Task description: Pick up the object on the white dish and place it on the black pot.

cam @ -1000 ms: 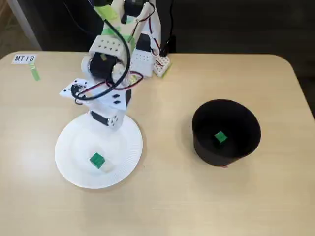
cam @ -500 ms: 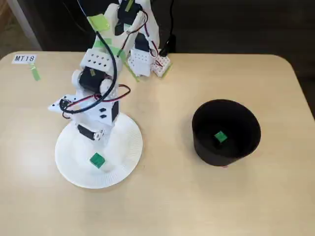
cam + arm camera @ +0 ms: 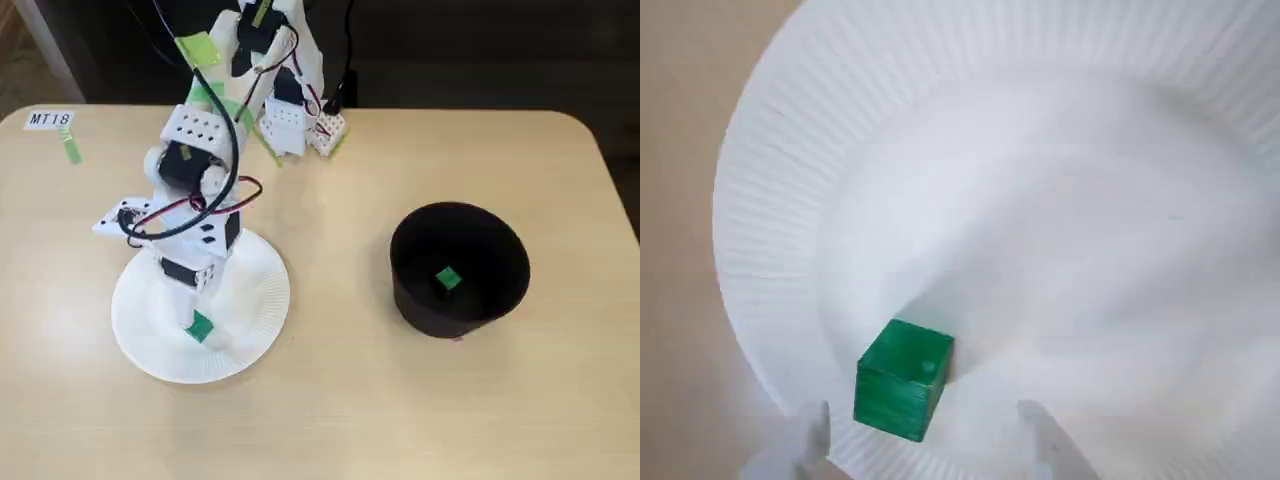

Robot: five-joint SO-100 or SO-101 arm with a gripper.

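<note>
While the pincer (image 3: 925, 440) hangs low over the white paper plate (image 3: 770, 250) with its two pale fingertips (image 3: 810, 440) spread apart and holding nothing, the task looks to be at the approach, just ahead of the grasp. In the wrist view the green cube (image 3: 902, 380) lies between the tips but closer to the left one, sitting turned at an angle near the ribbed rim. The next move seems to call for a small drop and a slight shift to centre the cube before closing, or the left tip may nudge it aside. In the fixed view the arm (image 3: 195, 200) covers the plate's far side. Well to the right on the table (image 3: 330, 400) stands the black pot (image 3: 420, 300), already holding a second green cube (image 3: 447, 279); the path across looks bare. Farther back lie a label reading MT18 (image 3: 50, 119) and a strip of green tape (image 3: 72, 150).
</note>
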